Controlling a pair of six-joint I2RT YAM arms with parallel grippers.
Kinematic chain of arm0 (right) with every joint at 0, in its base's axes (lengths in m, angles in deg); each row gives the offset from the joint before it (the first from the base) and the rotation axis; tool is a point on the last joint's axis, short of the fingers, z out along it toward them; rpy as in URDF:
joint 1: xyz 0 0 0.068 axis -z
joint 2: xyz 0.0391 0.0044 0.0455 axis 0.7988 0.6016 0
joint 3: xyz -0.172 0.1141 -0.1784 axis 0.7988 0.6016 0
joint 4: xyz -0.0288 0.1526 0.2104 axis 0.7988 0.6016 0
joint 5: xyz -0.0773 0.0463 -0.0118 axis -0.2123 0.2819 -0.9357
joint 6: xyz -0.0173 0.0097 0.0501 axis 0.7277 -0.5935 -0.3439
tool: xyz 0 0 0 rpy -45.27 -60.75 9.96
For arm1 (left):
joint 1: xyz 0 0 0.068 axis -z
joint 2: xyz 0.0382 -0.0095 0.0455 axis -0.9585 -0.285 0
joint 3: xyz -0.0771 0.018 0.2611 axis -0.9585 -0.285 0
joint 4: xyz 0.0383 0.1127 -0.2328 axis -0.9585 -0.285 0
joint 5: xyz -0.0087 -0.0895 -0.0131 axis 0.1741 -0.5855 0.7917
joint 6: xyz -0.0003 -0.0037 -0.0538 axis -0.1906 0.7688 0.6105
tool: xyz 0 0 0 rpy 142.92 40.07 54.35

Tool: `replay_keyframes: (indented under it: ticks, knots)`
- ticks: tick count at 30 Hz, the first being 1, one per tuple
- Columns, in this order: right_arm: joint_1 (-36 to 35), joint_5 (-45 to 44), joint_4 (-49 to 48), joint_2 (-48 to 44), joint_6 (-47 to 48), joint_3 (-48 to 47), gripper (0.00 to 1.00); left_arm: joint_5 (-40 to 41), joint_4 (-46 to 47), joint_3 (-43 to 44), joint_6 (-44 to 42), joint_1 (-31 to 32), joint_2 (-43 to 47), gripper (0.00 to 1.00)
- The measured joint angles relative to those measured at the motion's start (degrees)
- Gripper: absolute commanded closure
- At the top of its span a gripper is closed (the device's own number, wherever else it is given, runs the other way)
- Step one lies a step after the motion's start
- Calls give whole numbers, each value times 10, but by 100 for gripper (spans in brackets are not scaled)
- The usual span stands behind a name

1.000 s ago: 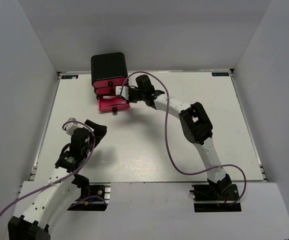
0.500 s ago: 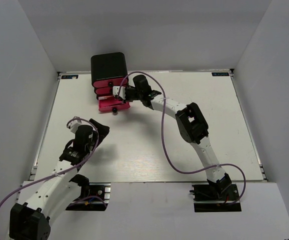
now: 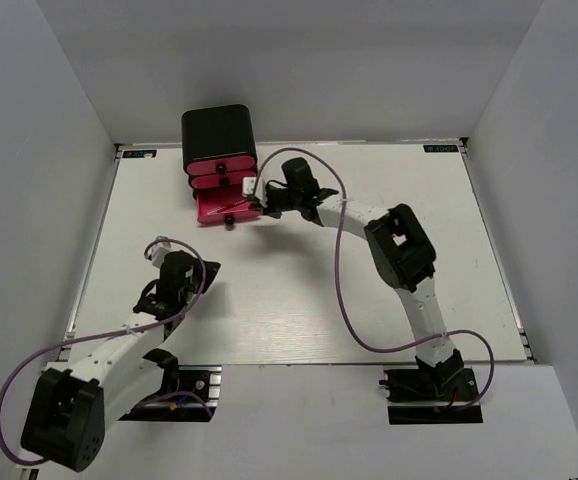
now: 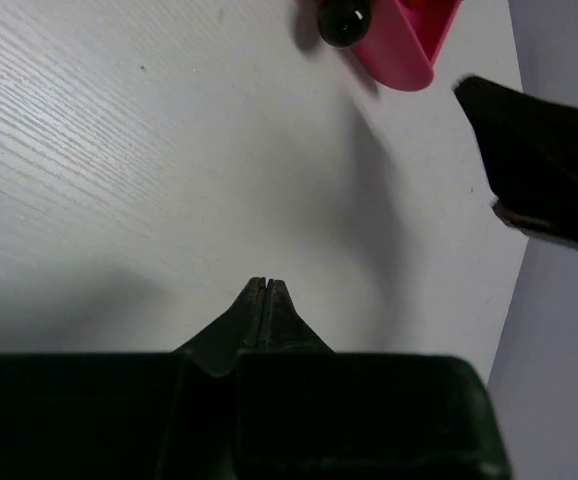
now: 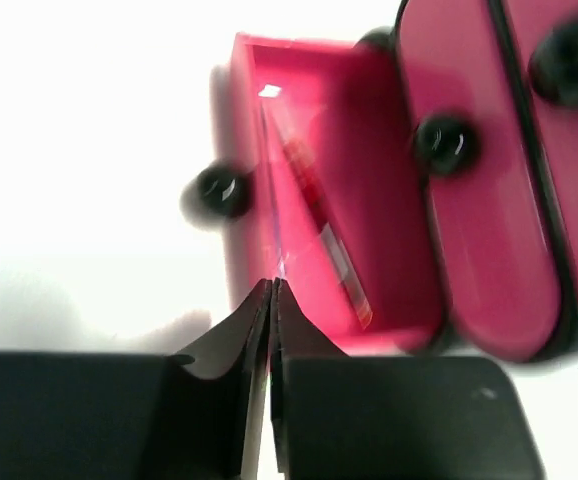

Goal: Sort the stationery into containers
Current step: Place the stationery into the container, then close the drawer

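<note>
Pulling back from the black rounded cabinet (image 3: 217,130), the right gripper (image 3: 259,203) is now hovering just off the right front corner of the open pink bottom drawer (image 3: 212,208), whereas half a second ago it was reaching further left across the drawer fronts. The left arm is also folding lower toward its base. The right gripper's two black fingers are pressing together tip to tip and gripping nothing. The drawer is standing pulled out toward the near side, with its black round knob (image 3: 229,218) jutting over the white wood-grain table (image 3: 369,300). The two pink upper drawers (image 3: 214,170) are sitting shut above it. A red thin pen (image 5: 314,195) is lying slantwise on the drawer floor. A paler thin edge (image 5: 274,150) is running along the front wall just beside it, though blur is hiding its exact colour. The left gripper (image 3: 209,270) is hanging low over the near-left part of the table, its fingers likewise closed on nothing, pointing toward the drawer and well apart from it. A broad stretch of tabletop is opening between the two grippers and running out to the right edge. The cabinet is sitting at the far edge near the left corner, and grey walls (image 3: 49,150) are closing in on three sides.
</note>
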State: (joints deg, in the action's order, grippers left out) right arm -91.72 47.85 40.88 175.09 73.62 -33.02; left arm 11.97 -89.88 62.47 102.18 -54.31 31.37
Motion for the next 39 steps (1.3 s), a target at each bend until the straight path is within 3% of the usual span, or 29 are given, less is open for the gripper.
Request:
replay_keyframes:
  ticks: [10,18,39]
  knots:
    - [93,43,-19,-240,-105,187,99,18,136,14,76,0,-231,97]
    - [170,60,0,-303,-130,278,96,28,198,127,125,-3,-417,94]
    - [223,92,28,-321,-142,311,94,57,292,210,191,-38,-541,73]
